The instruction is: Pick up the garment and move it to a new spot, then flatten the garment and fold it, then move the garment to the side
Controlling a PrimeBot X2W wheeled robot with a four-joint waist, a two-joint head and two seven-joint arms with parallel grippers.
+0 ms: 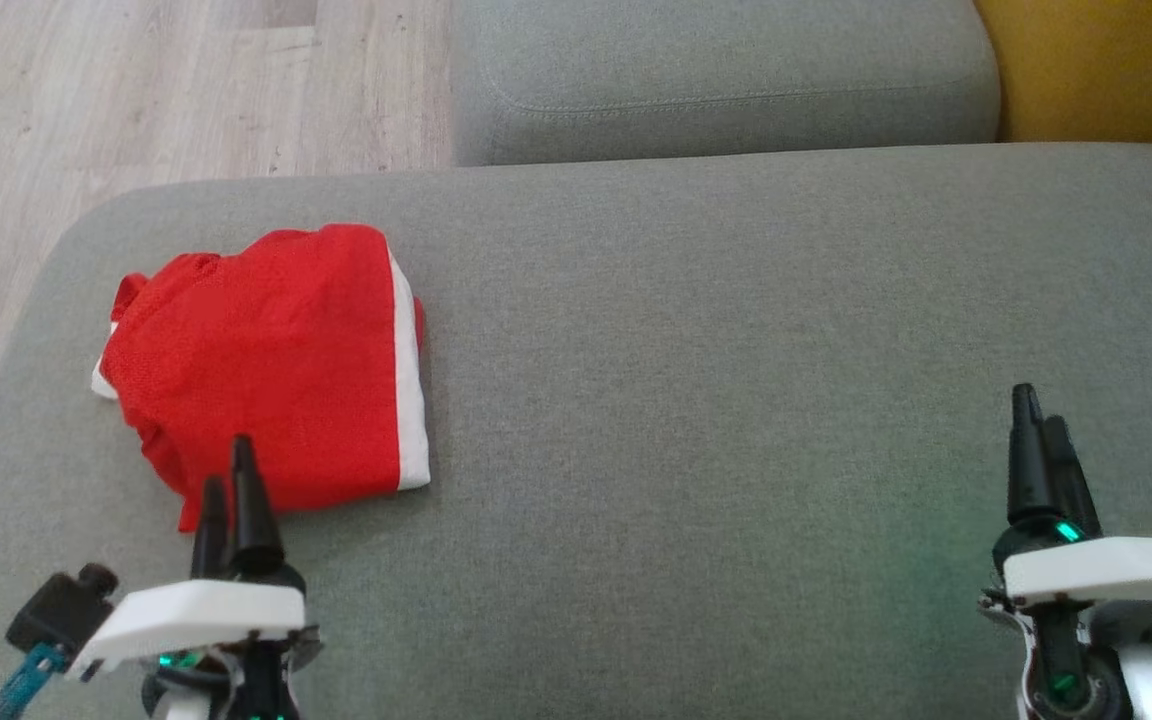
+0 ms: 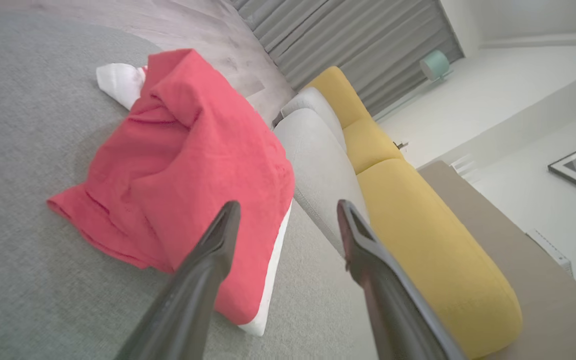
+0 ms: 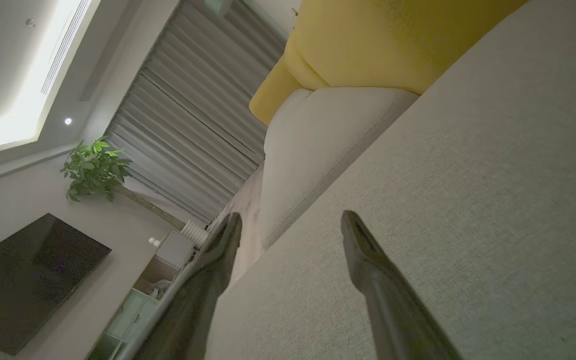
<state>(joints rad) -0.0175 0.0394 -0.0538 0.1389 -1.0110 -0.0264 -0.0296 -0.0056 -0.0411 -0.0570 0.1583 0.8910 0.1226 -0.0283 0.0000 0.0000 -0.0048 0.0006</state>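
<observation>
Garment: red mesh garment with white trim (image 1: 266,360), lying on the seat's left part.
Surface: grey woven-fabric sofa seat (image 1: 716,400).
Room: pale wood-plank floor (image 1: 136,90), yellow upholstered cushion (image 1: 1106,70), grey pleated curtains (image 2: 348,35).
Left jaws: apart, just beside the garment.
Right jaws: apart, over bare seat.

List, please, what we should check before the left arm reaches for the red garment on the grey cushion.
1. Left gripper open and empty: ok.
2. Right gripper open, empty and far from the cloth: ok.
3. Garment lying wholly on the cushion, with nothing on top of it: ok.
4. Garment lying flat: not ok; it is bunched, with folds along its left edge.
5. Bare cushion to the garment's right for a new spot: ok.
6. How many layers a pinch at the near edge would catch: cannot tell.
</observation>
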